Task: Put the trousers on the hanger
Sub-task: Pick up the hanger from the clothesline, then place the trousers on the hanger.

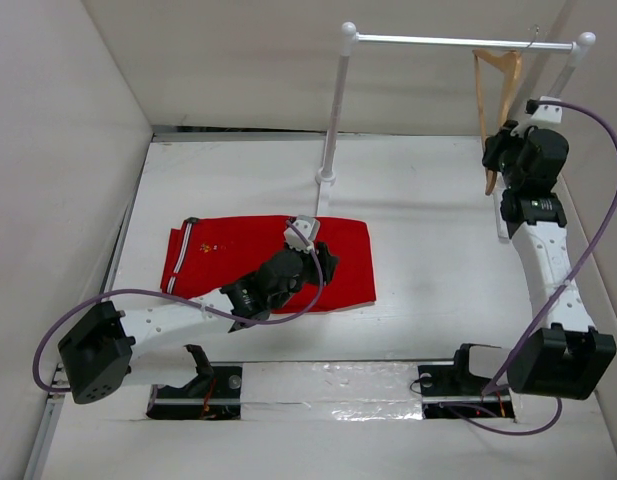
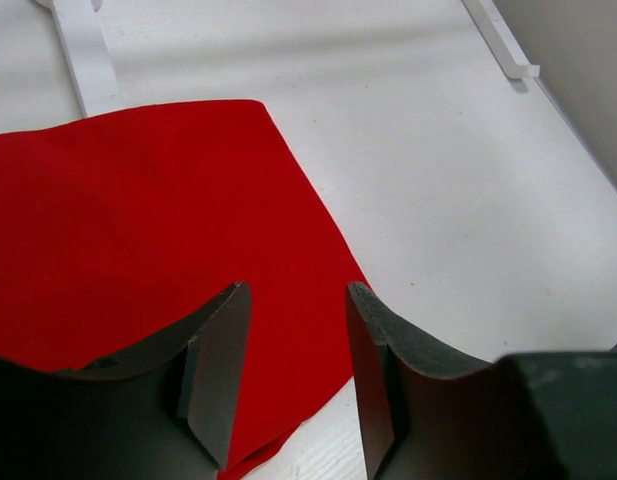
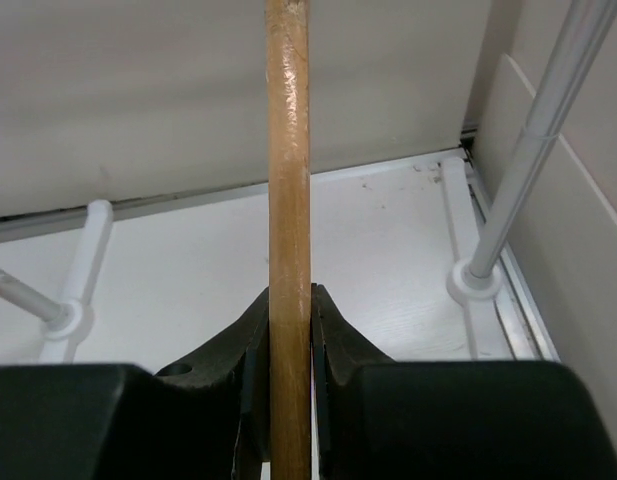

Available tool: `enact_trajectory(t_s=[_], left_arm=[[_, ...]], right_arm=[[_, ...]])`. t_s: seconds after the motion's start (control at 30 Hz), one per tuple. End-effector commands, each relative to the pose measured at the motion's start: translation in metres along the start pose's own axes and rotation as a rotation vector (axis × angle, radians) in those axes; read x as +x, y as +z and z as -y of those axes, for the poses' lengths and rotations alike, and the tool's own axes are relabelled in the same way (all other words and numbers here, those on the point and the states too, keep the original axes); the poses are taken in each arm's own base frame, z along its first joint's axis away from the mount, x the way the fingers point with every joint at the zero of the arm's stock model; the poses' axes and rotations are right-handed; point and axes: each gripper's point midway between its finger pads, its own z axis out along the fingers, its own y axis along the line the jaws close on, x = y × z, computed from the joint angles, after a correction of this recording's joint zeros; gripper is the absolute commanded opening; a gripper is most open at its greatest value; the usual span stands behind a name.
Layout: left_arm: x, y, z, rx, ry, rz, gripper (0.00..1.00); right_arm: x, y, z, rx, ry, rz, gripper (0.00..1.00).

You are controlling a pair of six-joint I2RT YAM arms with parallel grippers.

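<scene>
The red trousers (image 1: 238, 255) lie folded flat on the table, left of centre, striped end to the left. My left gripper (image 1: 323, 262) hovers over their right part, open, with red cloth (image 2: 138, 230) and the cloth's near edge between its fingers (image 2: 216, 370). The tan wooden hanger (image 1: 495, 95) hangs by its hook from the rail (image 1: 458, 42) at the back right. My right gripper (image 1: 498, 150) is shut on one of the hanger's shoulder arms (image 3: 288, 200), which runs upright between its fingers (image 3: 250, 345).
The white-and-metal rail stands on two posts, one (image 1: 333, 110) behind the trousers and one (image 3: 518, 180) by the right wall. White walls close in the left, back and right. The arm bases sit at the near edge.
</scene>
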Motion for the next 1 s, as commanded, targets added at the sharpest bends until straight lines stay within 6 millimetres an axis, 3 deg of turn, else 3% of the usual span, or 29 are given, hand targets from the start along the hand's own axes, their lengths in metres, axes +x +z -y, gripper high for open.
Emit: enact_trajectory(t_s=[0.0,0.13,0.23,0.27,0.3,0.37,0.4,0.5,0.53,0.6,0.63,0.73,0.8,0.83,0.87,0.9,0.93,0.97], left_arm=[[-0.028,0.001,0.018,0.063,-0.040,0.074,0.41],[-0.027,0.003,0.019,0.067,-0.041,0.076,0.44],[-0.029,0.006,0.021,0.066,-0.041,0.079,0.45],[-0.029,0.007,0.022,0.070,-0.043,0.079,0.45],[-0.030,0.008,0.025,0.080,-0.045,0.077,0.45],[-0.038,0.009,0.034,0.105,-0.063,0.085,0.45],[-0.038,0.009,0.040,0.132,-0.066,0.071,0.45],[-0.054,0.005,0.060,0.185,-0.093,0.069,0.45],[-0.067,0.002,0.073,0.206,-0.098,0.087,0.45],[-0.078,0.000,0.078,0.189,-0.097,0.100,0.45],[-0.092,-0.002,0.084,0.200,-0.104,0.125,0.45],[-0.112,0.001,0.093,0.199,-0.113,0.154,0.50],[-0.110,0.013,0.096,0.180,-0.103,0.138,0.53],[-0.125,0.014,0.104,0.193,-0.109,0.160,0.54],[-0.128,0.020,0.108,0.192,-0.106,0.160,0.55],[-0.116,0.034,0.109,0.170,-0.090,0.128,0.57],[-0.132,0.039,0.119,0.179,-0.101,0.150,0.58],[-0.134,0.047,0.119,0.165,-0.100,0.144,0.58]], right_arm=[[-0.082,-0.029,-0.004,0.014,0.084,0.321,0.00],[-0.080,-0.036,-0.009,-0.017,0.111,0.358,0.00],[-0.067,-0.037,-0.014,-0.031,0.131,0.295,0.00],[-0.068,-0.039,-0.024,-0.059,0.159,0.319,0.00],[-0.042,-0.035,-0.023,-0.052,0.170,0.283,0.00],[-0.029,-0.040,-0.033,-0.071,0.201,0.282,0.00],[-0.009,-0.039,-0.030,-0.051,0.210,0.253,0.00],[0.006,-0.048,-0.044,-0.068,0.225,0.250,0.00],[0.022,-0.049,-0.046,-0.069,0.224,0.226,0.00],[0.030,-0.058,-0.059,-0.099,0.222,0.220,0.00],[0.044,-0.060,-0.062,-0.102,0.214,0.196,0.00],[0.073,-0.071,-0.077,-0.133,0.189,0.135,0.00],[0.088,-0.078,-0.085,-0.146,0.185,0.108,0.00],[0.094,-0.084,-0.090,-0.159,0.184,0.098,0.00],[0.117,-0.090,-0.102,-0.185,0.190,0.045,0.00],[0.127,-0.093,-0.106,-0.193,0.190,0.025,0.00],[0.136,-0.097,-0.111,-0.208,0.192,0.008,0.00],[0.148,-0.103,-0.122,-0.235,0.203,-0.027,0.00]])
